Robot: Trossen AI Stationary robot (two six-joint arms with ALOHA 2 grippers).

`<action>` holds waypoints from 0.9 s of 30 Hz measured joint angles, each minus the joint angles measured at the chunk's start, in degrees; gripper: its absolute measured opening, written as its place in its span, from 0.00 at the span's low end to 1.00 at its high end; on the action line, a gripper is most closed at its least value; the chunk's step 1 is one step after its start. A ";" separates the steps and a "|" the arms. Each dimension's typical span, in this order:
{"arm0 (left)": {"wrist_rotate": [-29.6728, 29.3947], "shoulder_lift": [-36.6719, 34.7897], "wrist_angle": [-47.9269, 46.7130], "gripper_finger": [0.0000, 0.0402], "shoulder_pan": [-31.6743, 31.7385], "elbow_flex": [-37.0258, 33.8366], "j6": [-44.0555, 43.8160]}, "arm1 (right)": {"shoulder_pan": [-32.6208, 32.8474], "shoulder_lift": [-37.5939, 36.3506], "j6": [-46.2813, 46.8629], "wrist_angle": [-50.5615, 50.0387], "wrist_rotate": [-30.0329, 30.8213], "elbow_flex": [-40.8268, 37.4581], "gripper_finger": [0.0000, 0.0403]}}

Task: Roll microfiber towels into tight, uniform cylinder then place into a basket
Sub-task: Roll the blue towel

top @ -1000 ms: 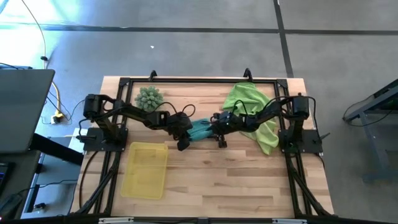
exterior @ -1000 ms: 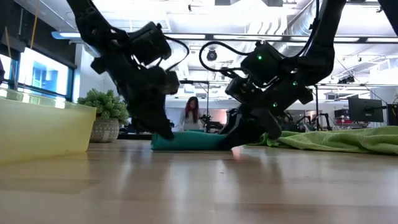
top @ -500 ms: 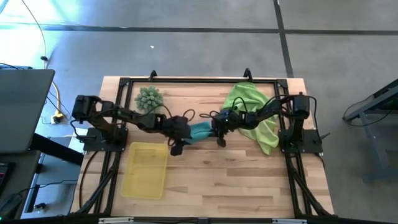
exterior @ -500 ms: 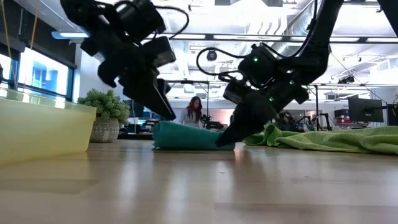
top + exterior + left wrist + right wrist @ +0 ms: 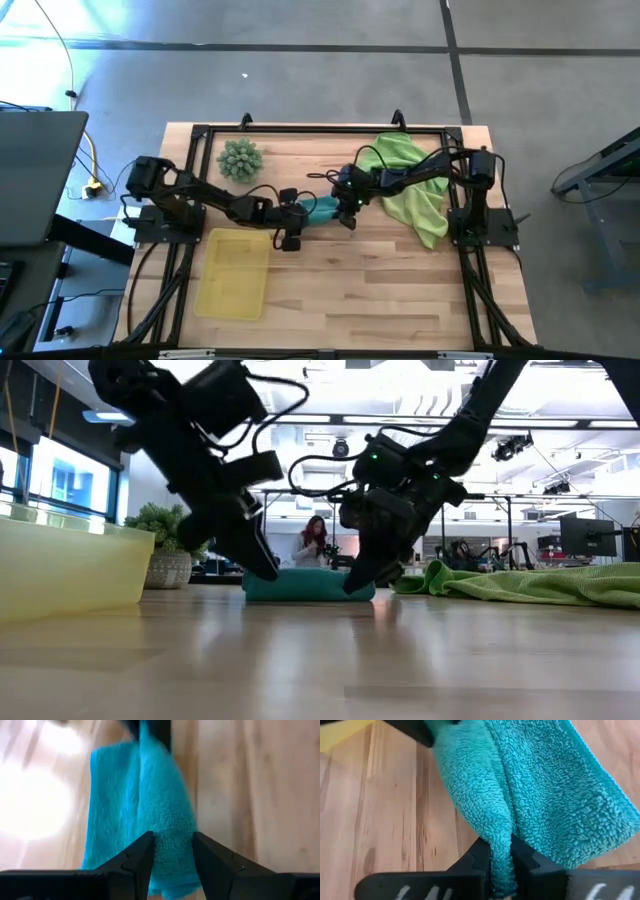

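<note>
The teal microfiber towel (image 5: 318,210), loosely rolled, lies on the table's middle between my two grippers; in the low view its underside (image 5: 308,596) rests on the wood. My left gripper (image 5: 296,218) is closing on its left end, and my right gripper (image 5: 343,208) is shut on its right end. A lime green towel (image 5: 405,180) lies crumpled at the back right, partly under my right arm. The yellow basket (image 5: 233,272) stands near the front left. My left gripper has the towel's left end (image 5: 170,837) between its two fingers (image 5: 141,855). It comes slanting down from the table's left, along the roll. The towel stays on the table. My right gripper pinches a raised fold (image 5: 499,842) at the towel's right end between its shut fingers (image 5: 525,857). It comes slanting down from the table's right. The rest of the towel spreads out past the fingers and lies on the table.
A spiky pale-green potted plant sits at the back left, behind my left arm. Bare wood stretches along the table's near half, right of the basket. A black frame (image 5: 320,128) runs around the table's edges.
Both wrists have rolled. My left gripper has stayed at the towel's left end. My right gripper has stayed in place and has come to hold the towel's right end. The towel stays on the table.
</note>
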 joint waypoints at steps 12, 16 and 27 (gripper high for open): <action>6.03 4.02 0.79 0.25 3.14 0.26 -10.84 | 0.15 -1.70 -14.01 -13.98 1.66 6.91 0.19; 10.25 3.99 0.50 0.21 5.11 0.22 -12.88 | 0.08 -3.39 -19.59 -28.95 2.81 13.37 0.29; 20.82 4.08 0.18 0.18 10.75 0.17 -19.13 | 7.66 -11.02 -37.56 -33.40 8.97 11.92 0.31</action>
